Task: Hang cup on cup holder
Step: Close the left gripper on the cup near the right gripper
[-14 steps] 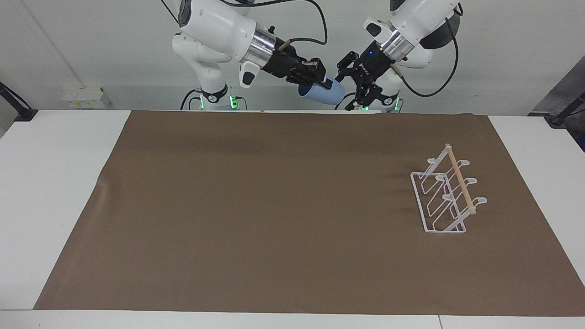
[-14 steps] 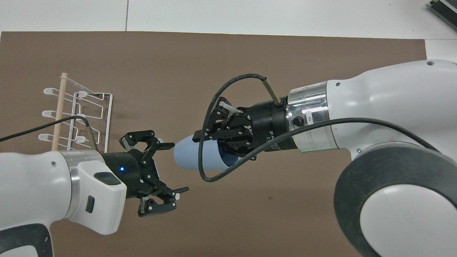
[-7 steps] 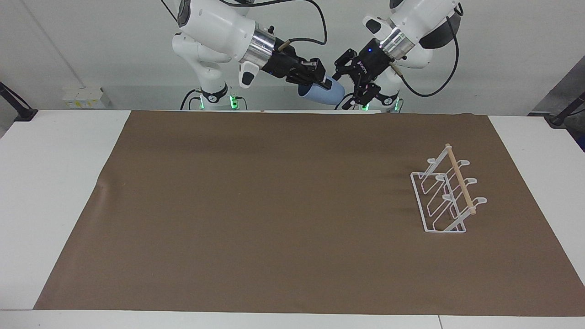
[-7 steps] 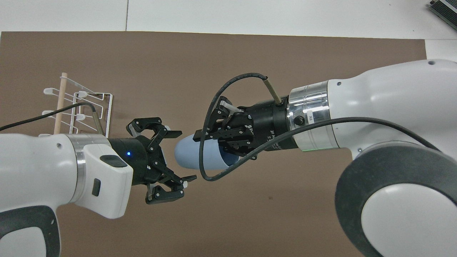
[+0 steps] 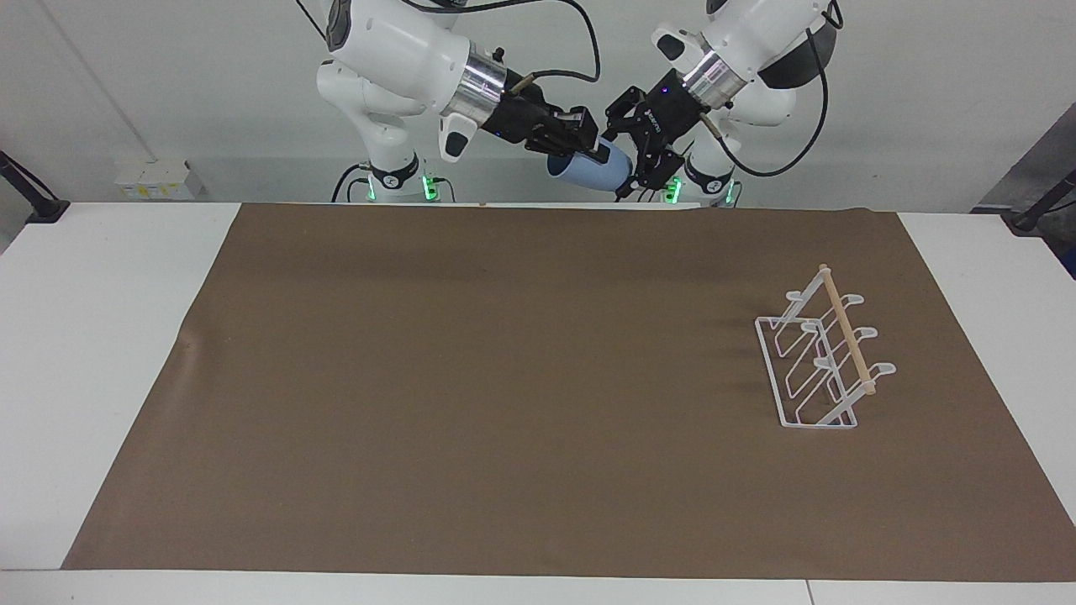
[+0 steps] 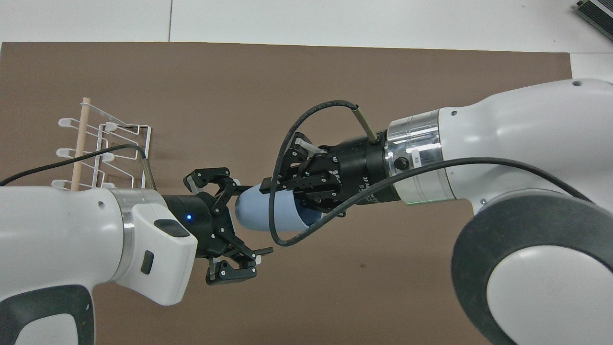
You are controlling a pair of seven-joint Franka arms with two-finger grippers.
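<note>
Mid-air handover near the robots' end of the table, read across the facing view. The right arm comes in first, forearm slanting down toward the middle, wrist angled so the right gripper (image 5: 580,141) holds the cup (image 5: 590,171) on its side. It grips at the rim end – one finger looks to sit inside the mouth and one outside, pinching the wall – so the closed bottom points at the other arm. That hold leaves the tapered body free for a second grasp, which is probably the point. The cup hangs over the edge of the brown mat (image 5: 471,378) closest to the robots, touching nothing below. Next comes the left gripper (image 5: 640,151), its arm reaching down and inward from its base with the wrist turned to face the cup's bottom. Its fingers are spread wide and straddle the closed end of the cup in the overhead view, one above and one below, not yet pressed on it – whether either tip touches the plastic I cannot tell. Judging by that, the step is passing the cup to the arm on the holder's side. The cup holder (image 5: 820,361) stands on the mat toward the left arm's end of the table, well apart from both grippers, no cup on its prongs, wooden rod (image 5: 846,340) along its top.
</note>
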